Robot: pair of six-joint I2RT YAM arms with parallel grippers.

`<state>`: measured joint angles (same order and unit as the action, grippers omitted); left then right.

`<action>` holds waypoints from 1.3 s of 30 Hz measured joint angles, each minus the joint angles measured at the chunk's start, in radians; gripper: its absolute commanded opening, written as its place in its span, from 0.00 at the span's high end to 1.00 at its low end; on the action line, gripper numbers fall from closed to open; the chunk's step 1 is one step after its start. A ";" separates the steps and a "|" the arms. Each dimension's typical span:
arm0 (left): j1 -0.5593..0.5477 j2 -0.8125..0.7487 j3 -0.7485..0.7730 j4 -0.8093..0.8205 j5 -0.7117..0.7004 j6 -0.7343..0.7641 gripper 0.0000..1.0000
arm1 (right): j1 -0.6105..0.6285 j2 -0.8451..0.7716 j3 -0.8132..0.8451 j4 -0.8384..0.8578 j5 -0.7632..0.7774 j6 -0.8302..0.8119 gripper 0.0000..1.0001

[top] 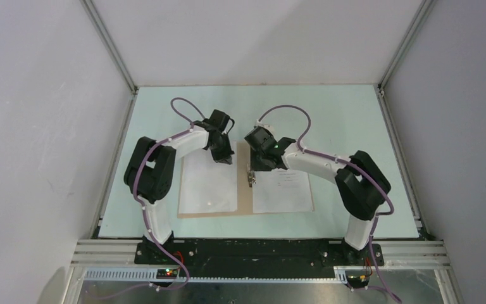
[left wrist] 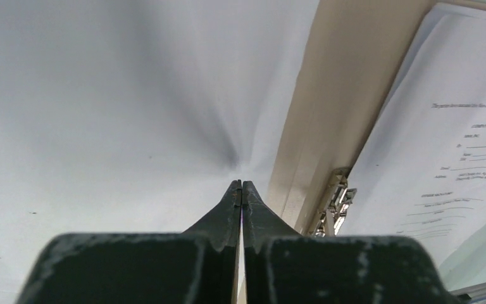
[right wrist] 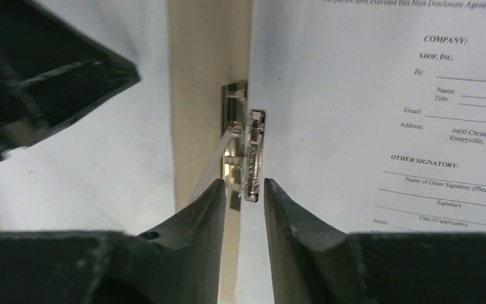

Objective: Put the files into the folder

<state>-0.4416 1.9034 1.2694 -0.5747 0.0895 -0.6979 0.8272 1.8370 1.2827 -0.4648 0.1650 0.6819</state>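
Observation:
The tan folder (top: 244, 193) lies open and flat on the table. A printed white sheet of the files (top: 285, 187) lies on its right half and also shows in the right wrist view (right wrist: 367, 95). A white, slightly glossy leaf (top: 205, 183) covers the left half; I cannot tell whether it is paper or sleeve. The metal clip (top: 250, 176) sits at the spine. My left gripper (top: 223, 157) is shut, its tips (left wrist: 241, 183) touching the left leaf near the spine. My right gripper (right wrist: 245, 183) is slightly open, its jaws straddling the clip (right wrist: 243, 139).
The folder rests on a pale green mat (top: 354, 114) inside white walls with aluminium frame posts (top: 111, 47). Both arms reach inward over the folder's top half, and the left gripper body shows in the right wrist view (right wrist: 38, 76).

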 measured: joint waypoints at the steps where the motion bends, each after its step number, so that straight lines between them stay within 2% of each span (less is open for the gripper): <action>1: 0.000 -0.002 0.004 0.000 0.001 0.000 0.97 | 0.002 -0.021 0.000 0.002 0.002 0.000 0.60; 5: 0.000 -0.021 0.008 -0.002 0.000 0.000 0.97 | 0.027 -0.078 0.005 0.005 0.035 -0.003 0.60; 11: 0.000 -0.067 0.008 -0.008 0.000 0.000 0.98 | 0.093 -0.032 0.114 -0.065 0.112 -0.023 0.61; 18: 0.003 -0.084 0.008 -0.012 -0.005 0.000 0.99 | 0.132 0.054 0.198 -0.132 0.170 -0.051 0.71; 31: 0.007 -0.084 0.008 -0.013 -0.008 -0.001 1.00 | 0.136 0.087 0.201 -0.181 0.209 -0.059 0.83; 39: 0.000 -0.084 0.008 -0.013 -0.008 -0.016 0.92 | 0.143 0.079 0.153 -0.143 0.193 -0.071 0.86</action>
<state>-0.4419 1.8194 1.2778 -0.5877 0.0818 -0.7143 0.9699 1.9163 1.4353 -0.6075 0.3584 0.6109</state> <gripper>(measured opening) 0.066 0.165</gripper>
